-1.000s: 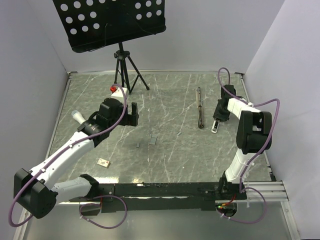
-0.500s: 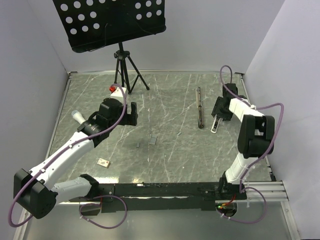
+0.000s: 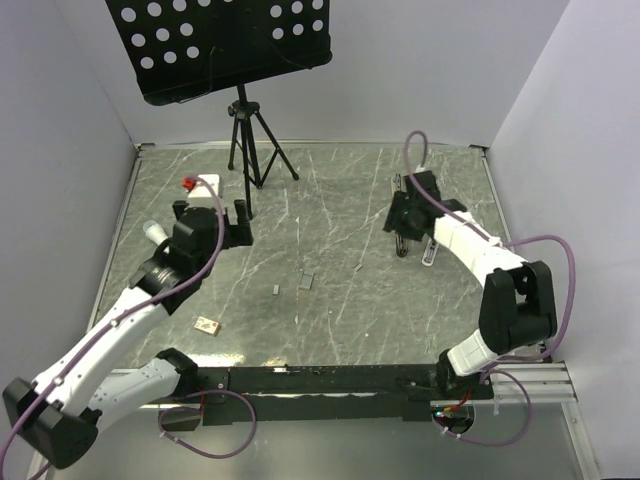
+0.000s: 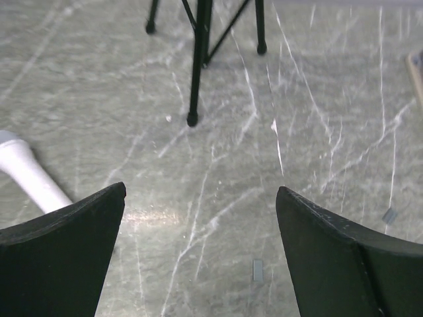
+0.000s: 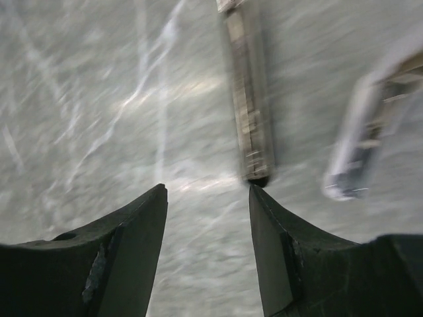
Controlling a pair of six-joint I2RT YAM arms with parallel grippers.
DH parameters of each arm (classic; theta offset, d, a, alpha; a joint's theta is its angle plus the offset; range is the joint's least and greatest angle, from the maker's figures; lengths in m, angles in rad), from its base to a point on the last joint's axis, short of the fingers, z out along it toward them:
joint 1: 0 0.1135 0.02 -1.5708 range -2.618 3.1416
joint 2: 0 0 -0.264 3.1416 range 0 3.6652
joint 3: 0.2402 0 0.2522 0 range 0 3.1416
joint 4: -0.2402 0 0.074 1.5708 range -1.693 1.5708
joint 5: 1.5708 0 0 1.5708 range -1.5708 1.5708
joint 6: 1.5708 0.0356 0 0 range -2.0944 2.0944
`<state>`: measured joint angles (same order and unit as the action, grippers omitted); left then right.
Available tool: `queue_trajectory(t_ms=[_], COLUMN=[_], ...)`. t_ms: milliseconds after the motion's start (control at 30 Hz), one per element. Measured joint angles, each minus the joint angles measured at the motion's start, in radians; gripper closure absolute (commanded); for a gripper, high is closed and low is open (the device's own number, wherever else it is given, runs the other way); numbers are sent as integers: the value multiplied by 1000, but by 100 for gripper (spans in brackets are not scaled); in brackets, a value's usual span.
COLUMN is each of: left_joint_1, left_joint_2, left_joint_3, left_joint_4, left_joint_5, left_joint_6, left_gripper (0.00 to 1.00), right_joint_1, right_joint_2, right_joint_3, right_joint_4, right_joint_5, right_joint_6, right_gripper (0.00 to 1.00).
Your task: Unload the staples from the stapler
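**Counter** [image 3: 330,320]: grey, marbled, walled on three sides.

**Stapler** [image 3: 429,254]: pale grey-silver body lying flat at the right of the counter. Just to its left lies a thin dark metal bar [image 5: 248,112]. The two are close side by side; they do not touch.

**Staples** [image 3: 306,281]: short grey strips lying loose near the middle of the counter, well apart from the stapler. A second strip lies just to the left and a smaller one to the right.

**Right hand** [image 5: 206,188]: low over the dark bar, fingers apart with bare counter between them, gripping nothing. The bar's near end sits at the tip of one finger. The wrist view is blurred.

**Left hand** [image 4: 199,191]: at the left of the counter, fingers spread wide and empty.

**Other items:**
- black perforated music stand [image 3: 220,45] on a tripod [image 3: 250,150] at the far edge
- white cylinder [image 3: 155,232] by the left arm
- small tan block [image 3: 207,325] nearer the front
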<state>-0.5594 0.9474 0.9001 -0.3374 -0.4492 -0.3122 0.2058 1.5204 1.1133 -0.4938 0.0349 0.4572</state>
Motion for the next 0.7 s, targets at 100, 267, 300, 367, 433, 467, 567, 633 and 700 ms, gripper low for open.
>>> queue_trajectory(t_ms=[100, 267, 300, 367, 433, 467, 567, 633, 700], left_joint_1=[0, 0, 0, 0, 0, 0, 0, 0, 0], left_joint_2=[-63, -110, -109, -103, -95, -92, -84, -82, -81], left_joint_3=[-20, -36, -36, -36, -36, -36, -36, -36, -36], left_joint_4=[17, 44, 44, 43, 43, 43, 41, 41, 41], left_joint_5=[-31, -49, -49, -49, -48, -48, -45, -45, -45], left_joint_6=[0, 1, 1, 1, 1, 0, 0, 0, 1], left_gripper=[1, 1, 1, 1, 1, 1, 1, 1, 0], right_joint_1=[73, 182, 206, 242, 268, 275, 296, 303, 309], right_joint_2=[18, 84, 109, 155, 195, 206, 239, 254, 266], right_joint_3=[-24, -33, -23, -5, 18, 29, 79, 110, 136], right_joint_4=[22, 36, 32, 19, -4, -17, -55, -66, -69], right_joint_5=[-21, -22, -14, 1, 19, 29, 57, 68, 71], right_joint_6=[78, 199, 222, 256, 289, 303, 334, 335, 314], right_gripper=[40, 40, 40, 40, 40, 41, 42, 42, 41])
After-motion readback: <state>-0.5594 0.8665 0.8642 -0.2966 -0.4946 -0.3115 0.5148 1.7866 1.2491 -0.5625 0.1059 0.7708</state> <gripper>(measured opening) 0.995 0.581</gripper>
